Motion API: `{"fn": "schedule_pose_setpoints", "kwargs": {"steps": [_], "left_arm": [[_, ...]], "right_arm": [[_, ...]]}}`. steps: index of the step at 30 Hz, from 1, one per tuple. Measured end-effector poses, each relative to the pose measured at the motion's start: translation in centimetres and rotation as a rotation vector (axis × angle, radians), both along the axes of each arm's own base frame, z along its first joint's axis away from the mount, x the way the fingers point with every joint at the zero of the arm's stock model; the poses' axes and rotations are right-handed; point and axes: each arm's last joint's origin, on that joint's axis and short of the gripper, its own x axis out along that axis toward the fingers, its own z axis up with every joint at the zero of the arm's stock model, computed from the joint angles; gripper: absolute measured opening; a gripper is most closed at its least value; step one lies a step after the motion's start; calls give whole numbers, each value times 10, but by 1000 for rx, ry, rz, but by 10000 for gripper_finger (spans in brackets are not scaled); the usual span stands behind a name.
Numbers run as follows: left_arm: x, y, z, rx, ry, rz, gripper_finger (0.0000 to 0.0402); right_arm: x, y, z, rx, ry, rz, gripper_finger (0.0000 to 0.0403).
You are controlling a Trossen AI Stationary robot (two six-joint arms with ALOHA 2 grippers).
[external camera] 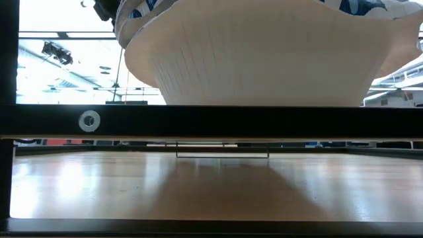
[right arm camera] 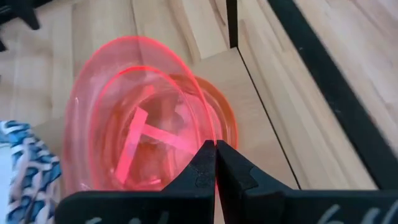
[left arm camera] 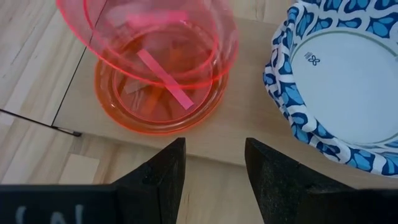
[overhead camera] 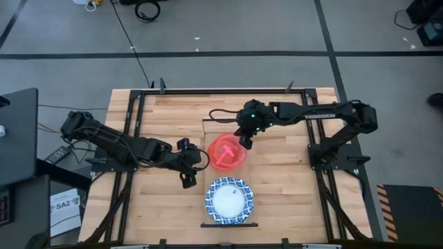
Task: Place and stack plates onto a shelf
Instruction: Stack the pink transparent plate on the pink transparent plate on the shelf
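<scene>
A translucent red-pink plate (right arm camera: 124,124) is tilted above a second red-orange plate (left arm camera: 161,109), which rests flat on the light-wood shelf board (left arm camera: 249,124). My right gripper (right arm camera: 216,149) is shut on the upper plate; in the high view this gripper (overhead camera: 243,140) is at the plate's far right side. A white plate with a blue patterned rim (overhead camera: 229,200) sits on the shelf's near part. My left gripper (left arm camera: 211,162) is open, just left of the shelf (overhead camera: 250,173), its fingers pointing at the gap between the red and blue plates. My right gripper pinches the rim (right arm camera: 202,134) of the upper red-pink plate between its two fingers, reaching in from the table's far right and slanting down. The plate is tilted, with its held side high, over the red-orange plate beneath. Whether the two plates touch I cannot tell.
Thin black rails (overhead camera: 228,225) close the shelf's near and far ends. A black frame (overhead camera: 138,111) runs along the table's edges. In the low view the blue-rimmed plate's underside (external camera: 264,59) fills the top above a black bar. Bare wood lies right of the shelf.
</scene>
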Motion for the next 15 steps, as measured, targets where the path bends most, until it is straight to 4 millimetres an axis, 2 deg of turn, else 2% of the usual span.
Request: {"fn": "schedule_pose_setpoints", "kwargs": {"steps": [8,15], "left_arm": [[0,0,0,0,0,0,172],[0,0,0,0,-1,0,172]], "right_arm": [[20,-4,-19,-18,-13,-5,8],[19,-5,-17,-34,-27,-17,8]]}}
